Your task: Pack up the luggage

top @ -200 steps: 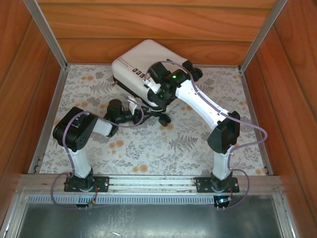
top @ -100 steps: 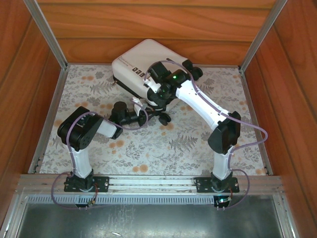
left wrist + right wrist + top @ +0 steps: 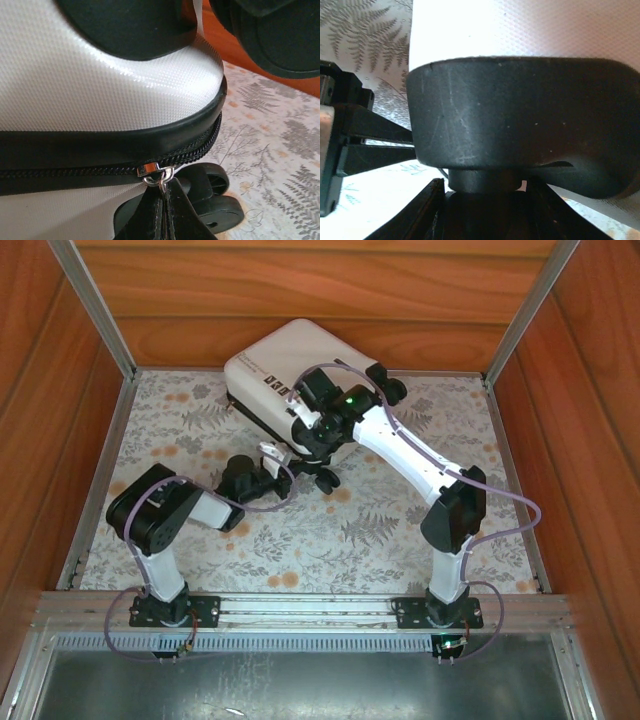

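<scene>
Left fingers (image 3: 150, 220) pressed together on the white luggage (image 3: 100, 90) zipper pull (image 3: 160, 176); right fingers (image 3: 420, 215) clamped around its black wheel (image 3: 520, 115).

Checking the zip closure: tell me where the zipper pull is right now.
In the left wrist view the silver zipper pull sits low and centre on the zipper of the luggage, pinched between the left fingers, just left of the wheels.

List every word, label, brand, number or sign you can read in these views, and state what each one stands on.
Row of small black marks on the white shell of the luggage: too small to read.
Line of fine print beside them on the same shell: too small and blurred to read.
No other words, numbers or signs are legible.
</scene>
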Tool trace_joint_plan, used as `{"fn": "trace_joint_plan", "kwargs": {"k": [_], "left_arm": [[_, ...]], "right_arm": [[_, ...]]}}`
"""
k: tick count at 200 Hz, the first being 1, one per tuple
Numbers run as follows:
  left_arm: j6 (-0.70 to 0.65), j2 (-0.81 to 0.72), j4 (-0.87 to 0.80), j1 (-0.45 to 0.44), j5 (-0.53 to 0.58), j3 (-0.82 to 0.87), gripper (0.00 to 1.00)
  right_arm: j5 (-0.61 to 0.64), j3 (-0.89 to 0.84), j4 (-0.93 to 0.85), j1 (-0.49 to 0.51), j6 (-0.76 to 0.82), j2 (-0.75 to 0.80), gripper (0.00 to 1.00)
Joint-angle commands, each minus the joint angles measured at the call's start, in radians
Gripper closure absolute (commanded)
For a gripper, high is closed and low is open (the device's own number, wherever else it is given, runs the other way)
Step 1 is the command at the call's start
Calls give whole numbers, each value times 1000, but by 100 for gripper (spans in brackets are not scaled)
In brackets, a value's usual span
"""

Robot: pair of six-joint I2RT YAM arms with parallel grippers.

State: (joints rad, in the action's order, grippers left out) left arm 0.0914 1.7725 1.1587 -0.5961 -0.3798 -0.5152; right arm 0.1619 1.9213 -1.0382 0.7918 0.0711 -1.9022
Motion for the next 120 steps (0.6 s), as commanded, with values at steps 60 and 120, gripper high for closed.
{"fn": "trace_joint_plan", "kwargs": {"k": [60, 120], "left_arm": [[-220, -172, 52, -212, 268, 120, 100], [-241, -177, 51, -296, 301, 111, 100]], "right_arm": [[-365, 339, -16, 39, -243, -128, 100], [-225, 395, -74, 110, -122, -203, 100]]}}
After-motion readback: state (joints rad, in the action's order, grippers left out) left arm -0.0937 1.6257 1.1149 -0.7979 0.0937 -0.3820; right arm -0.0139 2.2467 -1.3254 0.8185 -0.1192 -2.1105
